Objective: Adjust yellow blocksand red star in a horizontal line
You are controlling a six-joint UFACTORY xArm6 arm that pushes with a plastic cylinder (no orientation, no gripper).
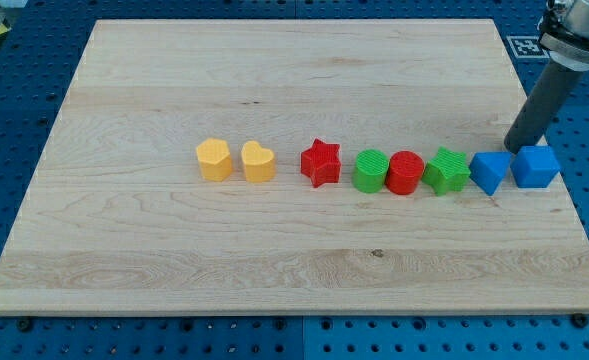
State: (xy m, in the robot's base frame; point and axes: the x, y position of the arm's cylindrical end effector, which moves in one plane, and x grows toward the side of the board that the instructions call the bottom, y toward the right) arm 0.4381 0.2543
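Observation:
A yellow hexagon block (213,160) and a yellow heart block (258,162) sit side by side left of the board's middle. The red star (321,162) lies just to their right, at about the same height in the view. My tip (515,150) is at the view's right, just above and between two blue blocks, far from the yellow blocks and the red star.
Right of the red star runs a row: a green cylinder (371,171), a red cylinder (405,173), a green star-like block (447,170), a blue triangular block (490,172) and a blue cube (535,167). The wooden board's right edge (564,190) is close to the cube.

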